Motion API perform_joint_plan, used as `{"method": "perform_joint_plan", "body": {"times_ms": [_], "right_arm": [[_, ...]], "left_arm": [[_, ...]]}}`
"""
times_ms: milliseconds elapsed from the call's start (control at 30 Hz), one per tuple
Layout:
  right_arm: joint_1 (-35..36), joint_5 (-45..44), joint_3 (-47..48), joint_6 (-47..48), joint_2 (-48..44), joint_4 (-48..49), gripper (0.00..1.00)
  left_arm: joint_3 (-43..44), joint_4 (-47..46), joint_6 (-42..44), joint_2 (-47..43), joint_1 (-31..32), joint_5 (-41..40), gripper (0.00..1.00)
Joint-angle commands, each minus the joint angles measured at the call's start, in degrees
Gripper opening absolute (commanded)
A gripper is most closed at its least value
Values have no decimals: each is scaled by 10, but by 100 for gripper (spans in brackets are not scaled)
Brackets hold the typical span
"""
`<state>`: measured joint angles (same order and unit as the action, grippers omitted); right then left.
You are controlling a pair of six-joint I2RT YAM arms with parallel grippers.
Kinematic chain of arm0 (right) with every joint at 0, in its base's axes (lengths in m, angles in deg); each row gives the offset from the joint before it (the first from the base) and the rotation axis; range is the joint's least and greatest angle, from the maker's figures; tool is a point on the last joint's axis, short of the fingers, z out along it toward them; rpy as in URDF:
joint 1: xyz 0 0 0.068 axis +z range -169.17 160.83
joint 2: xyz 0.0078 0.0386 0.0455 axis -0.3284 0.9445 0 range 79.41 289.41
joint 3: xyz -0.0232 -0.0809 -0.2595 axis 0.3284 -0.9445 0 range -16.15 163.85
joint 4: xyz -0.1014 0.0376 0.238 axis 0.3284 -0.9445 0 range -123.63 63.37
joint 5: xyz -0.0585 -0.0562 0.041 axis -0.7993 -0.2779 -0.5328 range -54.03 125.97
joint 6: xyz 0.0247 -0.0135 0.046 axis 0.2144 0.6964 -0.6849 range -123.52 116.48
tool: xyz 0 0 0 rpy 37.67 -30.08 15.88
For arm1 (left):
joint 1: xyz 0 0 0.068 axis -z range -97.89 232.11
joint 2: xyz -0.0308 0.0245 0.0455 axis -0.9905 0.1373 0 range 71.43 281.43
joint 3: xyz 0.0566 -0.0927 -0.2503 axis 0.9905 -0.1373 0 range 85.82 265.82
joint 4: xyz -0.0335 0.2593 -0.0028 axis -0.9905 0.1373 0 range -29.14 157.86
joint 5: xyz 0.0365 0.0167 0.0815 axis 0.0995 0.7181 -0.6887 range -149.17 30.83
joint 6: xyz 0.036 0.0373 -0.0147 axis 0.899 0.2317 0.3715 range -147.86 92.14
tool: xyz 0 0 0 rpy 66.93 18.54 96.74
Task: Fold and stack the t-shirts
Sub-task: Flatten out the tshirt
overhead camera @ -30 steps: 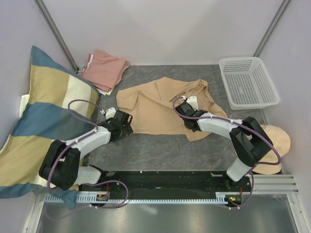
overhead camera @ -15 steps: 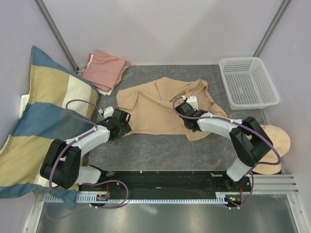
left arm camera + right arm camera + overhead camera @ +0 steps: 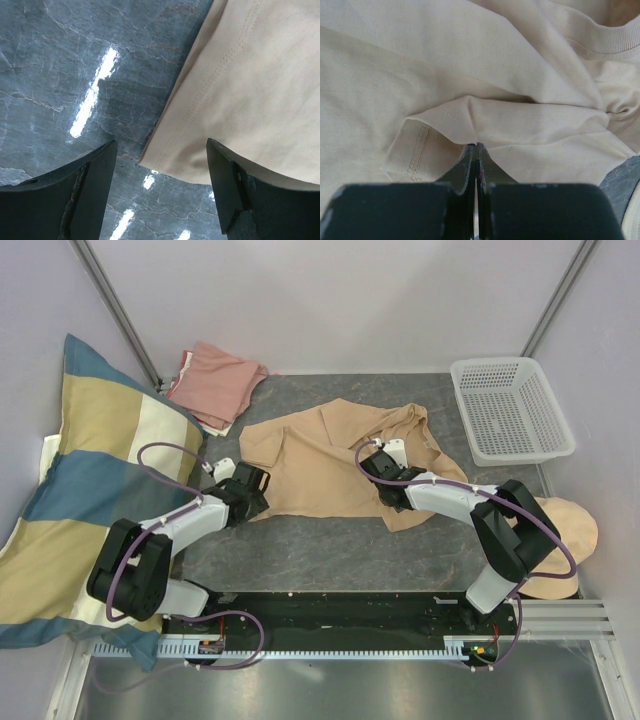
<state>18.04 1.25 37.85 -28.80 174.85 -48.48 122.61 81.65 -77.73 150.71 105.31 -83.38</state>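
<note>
You have bright, even light from overhead in the top view, and the tan t-shirt casts barely any shadow. Left of the shirt in the left wrist view, white glare streaks cross the glossy table. The shirt's stitching is sharp there, and its folds in the right wrist view carry soft shadows.

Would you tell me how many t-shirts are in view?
2. The tan t-shirt lies spread in the middle of the table; the pink t-shirt sits folded at the far left corner. Another may hide beneath it.
</note>
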Motion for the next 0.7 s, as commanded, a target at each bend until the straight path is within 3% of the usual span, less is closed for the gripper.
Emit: {"method": "perform_joint_plan", "body": {"times_ms": [0, 133, 233, 667], "right_arm": [[-3, -5, -8, 1, 0, 0, 0], [-4, -3, -9, 2, -4, 0, 0], [-6, -3, -9, 1, -7, 0, 0], [-6, 6, -8, -4, -2, 3, 0]], "left_arm": [[-4, -29, 0, 29, -6, -8, 75], [-1, -31, 0, 40, -7, -1, 61], [-1, -31, 2, 41, -7, 10, 56], [-43, -24, -28, 6, -5, 74, 60]]}}
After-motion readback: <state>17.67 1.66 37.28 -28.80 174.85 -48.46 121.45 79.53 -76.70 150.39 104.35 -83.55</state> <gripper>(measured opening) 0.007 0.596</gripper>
